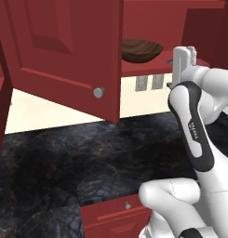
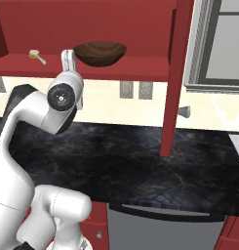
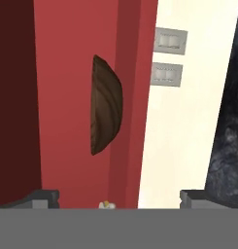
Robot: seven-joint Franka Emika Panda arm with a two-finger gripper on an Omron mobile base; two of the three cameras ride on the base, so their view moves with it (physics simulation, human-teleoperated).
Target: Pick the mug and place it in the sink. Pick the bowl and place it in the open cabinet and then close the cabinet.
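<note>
The white arm [image 1: 194, 135] rises bent at the elbow, wrist turned up, and the gripper [image 3: 118, 197] has its jaws spread wide, gripping nothing.

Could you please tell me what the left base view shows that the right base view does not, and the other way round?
Left base view alone: the open cabinet door seen face on, swung out over the counter, with its silver knob, and a red drawer front below the counter edge. Right base view alone: a small pale utensil on the shelf left of the bowl, and a grey appliance under the counter. Both: the bowl on the cabinet shelf, the wall outlets and the dark counter.
</note>
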